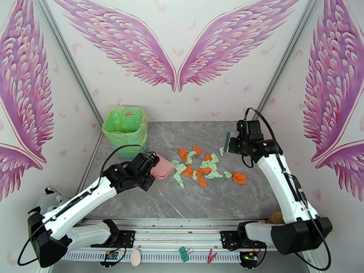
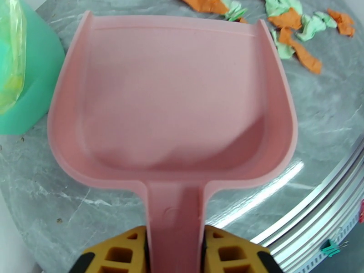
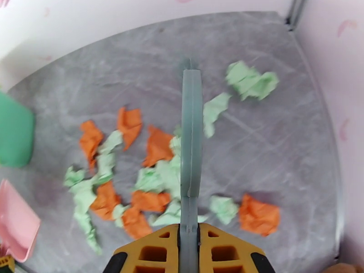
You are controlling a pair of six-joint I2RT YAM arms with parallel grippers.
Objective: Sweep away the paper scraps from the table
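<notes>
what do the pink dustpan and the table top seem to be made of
Pink dustpan: likely moulded plastic, smooth with a soft sheen, one piece with rounded walls. Table: grey marble pattern, glossy, since it mirrors a light streak; stone or laminate is unclear.

The flat pink plastic dustpan (image 2: 173,105) hides its handle end between the yellow pads (image 2: 123,252) of the left gripper (image 2: 174,249). The slim teal-green hand brush (image 3: 191,133) shows edge-on, bristles not discernible, its grip buried in the right gripper (image 3: 189,251). The green waste bin (image 2: 27,87) is cropped at the left edge. Mint and orange paper scraps (image 2: 207,3) run off the top. A brownish round lump (image 1: 275,218) at the near right corner of the grey marble table (image 1: 182,201) sits half behind the right arm (image 1: 284,187).
</notes>
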